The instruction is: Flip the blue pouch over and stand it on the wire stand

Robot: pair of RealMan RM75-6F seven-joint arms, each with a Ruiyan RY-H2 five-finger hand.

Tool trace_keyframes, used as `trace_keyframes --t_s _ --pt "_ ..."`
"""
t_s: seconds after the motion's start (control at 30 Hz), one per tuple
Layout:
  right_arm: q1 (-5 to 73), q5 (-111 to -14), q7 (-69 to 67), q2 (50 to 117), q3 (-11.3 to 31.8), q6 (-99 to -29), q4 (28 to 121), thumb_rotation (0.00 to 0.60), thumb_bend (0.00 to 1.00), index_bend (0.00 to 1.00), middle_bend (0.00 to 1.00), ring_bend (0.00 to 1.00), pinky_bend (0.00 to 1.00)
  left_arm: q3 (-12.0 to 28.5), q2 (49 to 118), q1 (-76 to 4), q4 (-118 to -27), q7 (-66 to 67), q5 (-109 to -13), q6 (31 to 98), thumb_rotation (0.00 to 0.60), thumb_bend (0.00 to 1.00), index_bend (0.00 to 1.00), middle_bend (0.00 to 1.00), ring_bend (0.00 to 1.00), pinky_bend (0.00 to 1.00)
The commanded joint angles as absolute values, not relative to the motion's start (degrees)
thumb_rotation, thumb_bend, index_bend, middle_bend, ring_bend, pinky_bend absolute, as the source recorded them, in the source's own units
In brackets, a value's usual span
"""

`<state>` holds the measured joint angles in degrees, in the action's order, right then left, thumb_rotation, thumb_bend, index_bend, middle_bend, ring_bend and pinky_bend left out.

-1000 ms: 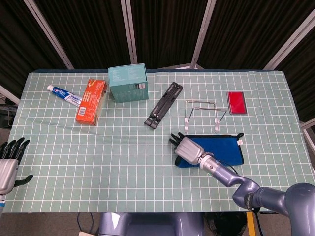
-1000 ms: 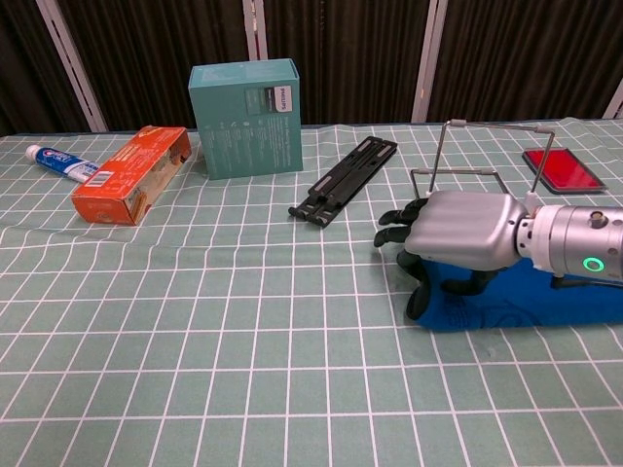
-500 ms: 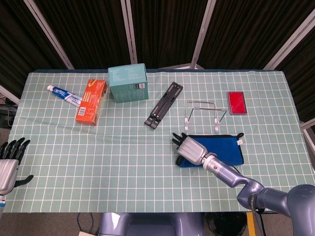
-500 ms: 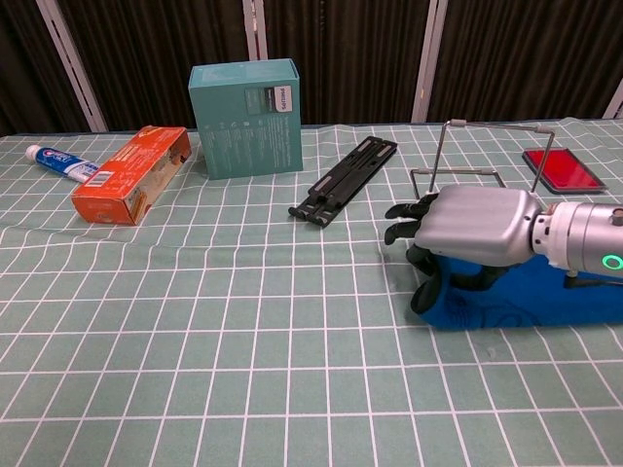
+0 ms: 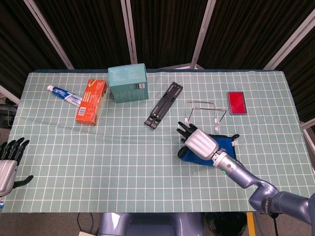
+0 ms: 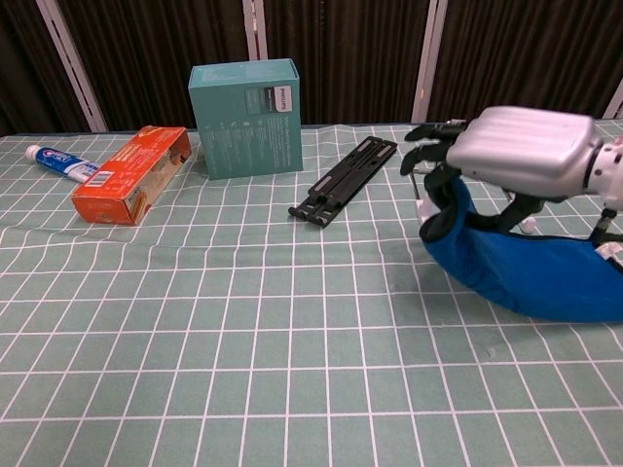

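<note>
With my right hand [image 6: 521,156] closed around the near end of the blue pouch [image 6: 531,268], that end is raised off the grid-patterned tablecloth [image 5: 118,147] while the far end appears to rest on the cloth at my 3 o'clock side. The fingers [image 5: 185,130] wrap under the raised end and the thumb is on top; the grip looks firm, though the thumb contact is partly hidden in the chest view.

Position: in the head view the blue pouch [image 5: 222,145] lies just at 6 o'clock of the wire stand [image 5: 203,114], near it but not touching as far as I can tell. The stand is upright and unoccupied.

Progress, my judgement: lift begun, flip not yet done. The pouch is tilted, not turned over; the same face still seems to point upward. Remaining: finish rotating it, carry it toward 12 o'clock, set its lower edge on the stand's front lip and lean it against the back wire, then release.

My left hand [image 5: 9,164] hangs at the table's 8 o'clock corner, fingers apart, holding nothing.

Other items, none in the path: folded black stand [image 5: 163,104] at 11 o'clock of the pouch, red case [image 5: 236,103] at 1 o'clock, teal box [image 5: 128,82], orange carton [image 5: 91,102] and toothpaste tube [image 5: 64,94] far toward 10 o'clock.

Risk: soft fabric may sag out of the grip mid-turn.
</note>
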<state>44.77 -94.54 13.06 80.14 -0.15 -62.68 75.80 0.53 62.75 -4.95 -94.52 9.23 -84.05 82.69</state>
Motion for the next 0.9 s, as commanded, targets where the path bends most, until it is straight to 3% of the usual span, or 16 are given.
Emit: trace_keyframes --t_s 0.03,0.53,0.9 --pt "43.1 -91.9 11.3 77.3 2.5 -65.0 79.8 0.600 0.47 0.72 0.16 0.00 0.27 0.4 62.5 -4.8 -94.7 8.8 -84.3 82.9 0.600 0.00 0.00 0.00 0.00 0.00" --pt "40.7 -73.8 20.7 72.0 14.6 -68.0 95.0 0.600 0.50 0.75 0.16 0.00 0.27 0.4 60.7 -3.8 -95.8 6.2 -85.9 85.3 0.600 0.00 0.00 0.00 0.00 0.00" --pt "41.0 -63.8 30.0 70.7 19.7 -71.5 103.4 0.600 0.52 0.75 0.16 0.00 0.28 0.6 60.1 -3.6 -95.9 5.1 -85.8 85.4 0.600 0.00 0.00 0.00 0.00 0.00"
